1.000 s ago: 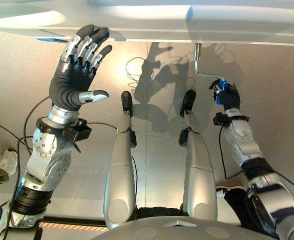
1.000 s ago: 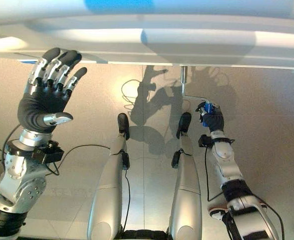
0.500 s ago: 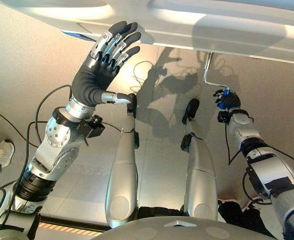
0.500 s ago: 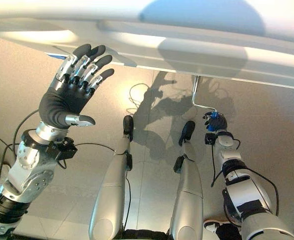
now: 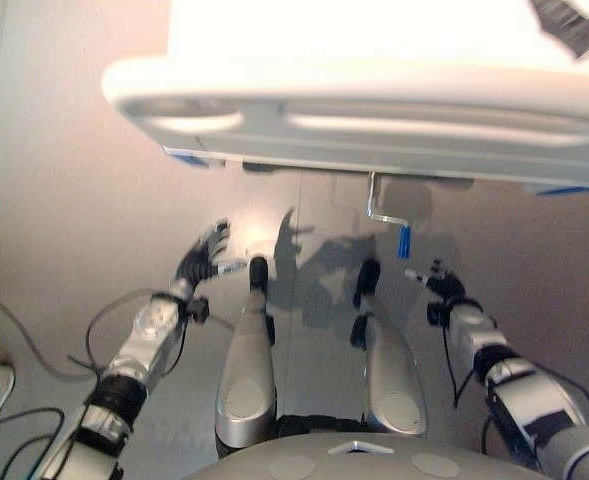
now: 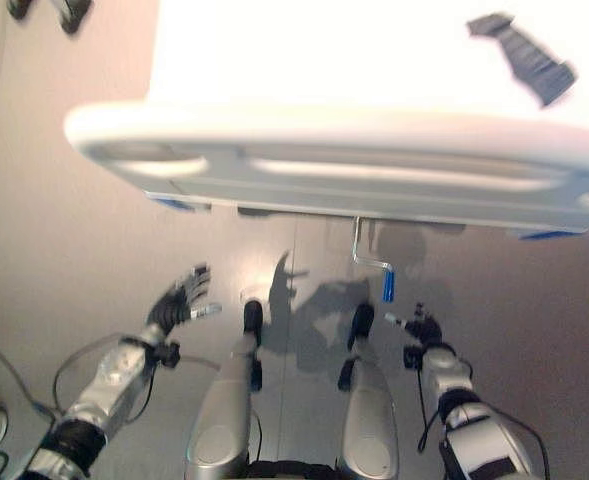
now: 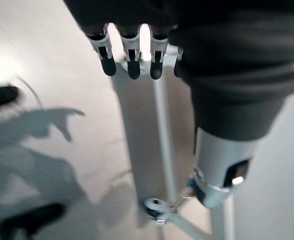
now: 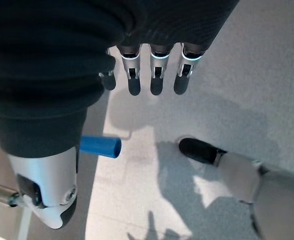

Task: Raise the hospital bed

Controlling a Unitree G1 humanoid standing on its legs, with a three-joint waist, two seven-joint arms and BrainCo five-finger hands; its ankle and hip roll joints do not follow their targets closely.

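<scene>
Having let go of the crank point(image 5: 402, 240), which hangs under the bed point(image 5: 374, 110) at frame centre, the right hand point(image 5: 437, 285) and left hand point(image 5: 202, 262) drop back, fingers apart, suggesting cranking is over.

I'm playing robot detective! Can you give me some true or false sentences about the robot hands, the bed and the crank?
1. The right robot hand is gripping the blue handle. False: the robot hand is open and sits apart from the handle.
2. The crank hangs under the end of the bed. True.
3. The left robot hand is open and holds nothing. True.
4. The crank's handle is red. False: it is blue.
5. The left robot hand is pressed against the bed. False: it is down over the floor, away from the bed.
</scene>
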